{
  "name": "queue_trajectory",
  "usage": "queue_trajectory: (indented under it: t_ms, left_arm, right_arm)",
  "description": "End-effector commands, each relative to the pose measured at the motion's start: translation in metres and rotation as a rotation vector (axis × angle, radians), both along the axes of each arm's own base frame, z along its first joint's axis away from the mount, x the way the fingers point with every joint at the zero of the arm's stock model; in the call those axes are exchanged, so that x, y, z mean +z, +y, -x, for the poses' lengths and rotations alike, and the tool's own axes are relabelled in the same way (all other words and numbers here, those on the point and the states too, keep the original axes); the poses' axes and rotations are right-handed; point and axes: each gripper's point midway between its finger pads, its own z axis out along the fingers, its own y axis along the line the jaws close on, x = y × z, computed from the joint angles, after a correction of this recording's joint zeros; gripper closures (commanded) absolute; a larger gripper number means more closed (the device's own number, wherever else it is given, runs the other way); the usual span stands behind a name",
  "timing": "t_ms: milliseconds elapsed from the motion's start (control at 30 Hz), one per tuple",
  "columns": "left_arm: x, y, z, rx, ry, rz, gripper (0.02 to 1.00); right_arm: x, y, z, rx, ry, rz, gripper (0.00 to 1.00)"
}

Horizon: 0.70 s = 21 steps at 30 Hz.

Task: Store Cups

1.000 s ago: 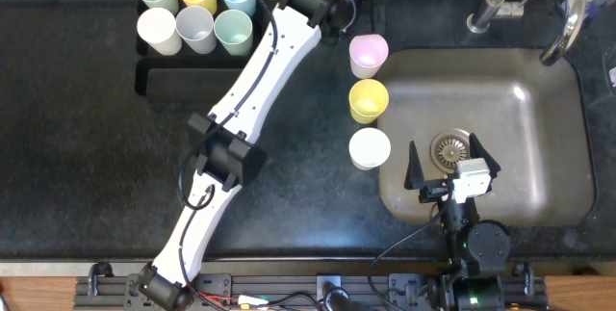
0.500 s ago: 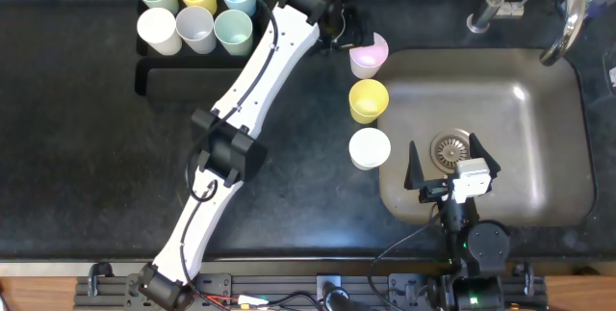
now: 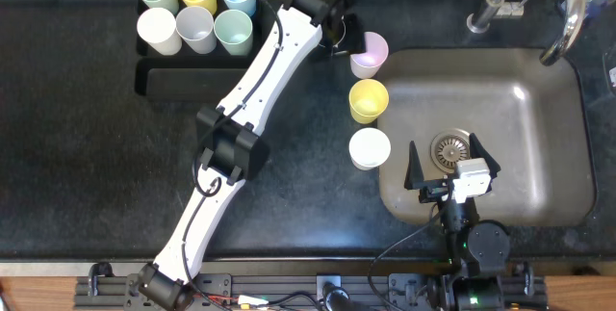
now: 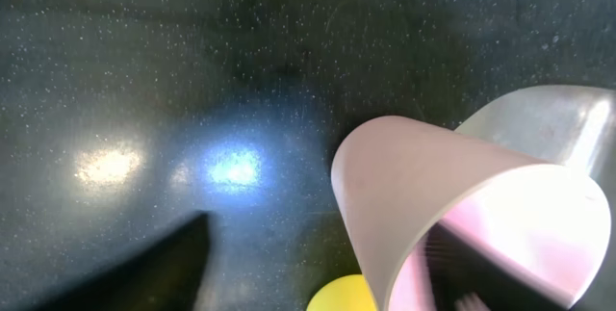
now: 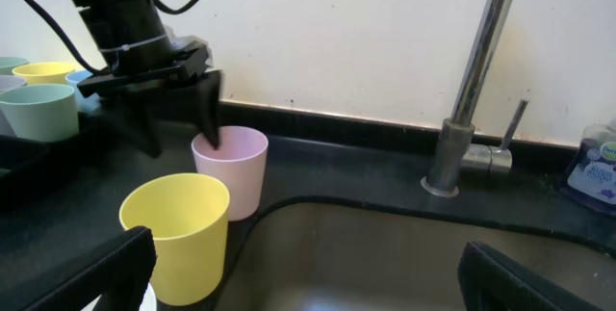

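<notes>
A pink cup (image 3: 370,53) (image 4: 414,186) (image 5: 236,167) stands upright on the black counter at the sink's back left corner. My left gripper (image 3: 341,36) (image 5: 178,109) is open and straddles the cup's rim. One finger (image 5: 213,109) dips inside the cup and the other stands outside on the counter side. A yellow cup (image 3: 368,100) (image 5: 178,229) and a white cup (image 3: 369,147) stand in a row nearer than the pink one. My right gripper (image 3: 452,168) hangs open above the sink, holding nothing.
A black tray (image 3: 159,78) at the back left holds several upright cups (image 3: 195,8) in pale colours. The steel sink (image 3: 520,109) fills the right side, with a faucet (image 3: 496,3) (image 5: 476,80) behind it and a soap bottle (image 5: 592,171) at the far right.
The left gripper has shifted from beside the tray over to the pink cup, and one finger now sits inside its rim. The right arm has not moved.
</notes>
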Motion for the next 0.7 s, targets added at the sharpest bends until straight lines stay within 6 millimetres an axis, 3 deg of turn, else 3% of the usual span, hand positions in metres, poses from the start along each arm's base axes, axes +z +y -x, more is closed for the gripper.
queue_trajectory:
  t_ms: [33, 267, 333, 433, 467, 500, 533, 567, 700]
  left_arm:
    - [-0.003, -0.005, -0.001, 0.017, -0.004, 0.002, 0.982]
    - [0.004, -0.002, -0.010, 0.031, -0.032, 0.020, 0.982]
    - [0.023, 0.007, -0.015, 0.052, -0.062, 0.035, 0.982]
    - [0.068, 0.028, -0.022, 0.092, -0.138, 0.048, 0.982]
    - [0.089, 0.040, -0.023, 0.114, -0.170, 0.048, 0.980]
    - [0.123, 0.067, -0.021, 0.159, -0.219, 0.038, 0.982]
    - [0.142, 0.086, -0.019, 0.191, -0.241, 0.024, 0.982]
    - [0.155, 0.102, -0.015, 0.226, -0.253, 0.009, 0.982]
    - [0.205, 0.198, 0.021, 0.438, -0.277, -0.138, 0.982]
  right_arm:
    - [-0.004, 0.002, 0.000, 0.010, 0.000, 0.000, 0.003]
    - [-0.004, 0.002, 0.000, 0.010, 0.000, 0.000, 0.005]
    - [-0.004, 0.002, 0.000, 0.010, 0.000, 0.000, 0.003]
    - [-0.004, 0.002, 0.000, 0.010, 0.000, 0.000, 0.003]
    - [-0.004, 0.002, 0.000, 0.010, 0.000, 0.000, 0.003]
    - [-0.004, 0.002, 0.000, 0.010, 0.000, 0.000, 0.005]
    - [-0.004, 0.002, 0.000, 0.010, 0.000, 0.000, 0.003]
    - [-0.004, 0.002, 0.000, 0.010, 0.000, 0.000, 0.003]
    - [-0.004, 0.002, 0.000, 0.010, 0.000, 0.000, 0.003]
